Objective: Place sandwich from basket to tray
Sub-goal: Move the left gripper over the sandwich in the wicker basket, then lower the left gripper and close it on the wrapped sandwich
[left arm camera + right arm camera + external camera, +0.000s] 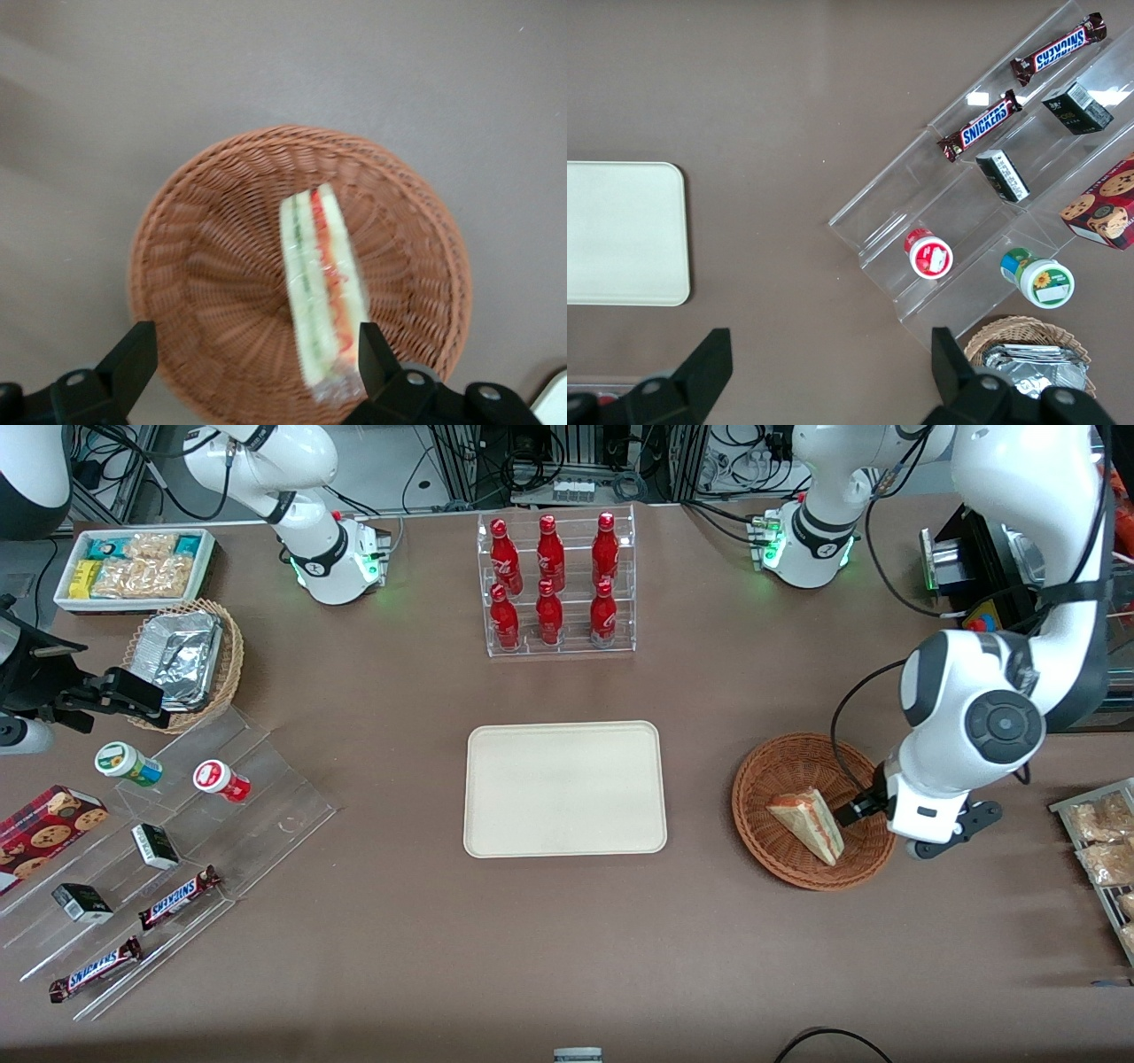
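Observation:
The sandwich (806, 824) (321, 283), a clear-wrapped white-bread wedge with red and green filling, lies in the round reddish-brown wicker basket (780, 779) (221, 266). My left gripper (852, 811) (252, 359) hangs high over the basket's edge toward the working arm's end and is open. Its fingers (133, 359) are spread wide, and the sandwich lies well below them without being gripped. The cream-white tray (565, 788) (620, 232) lies bare at the table's middle, a short way from the basket toward the parked arm's end.
A clear rack of red bottles (556, 584) stands farther from the front camera than the tray. A wire rack of snack bags (1103, 841) sits at the working arm's end. Toward the parked arm's end lie an acrylic stepped stand (266, 779), a foil-tray basket (229, 664) and a snack box (205, 558).

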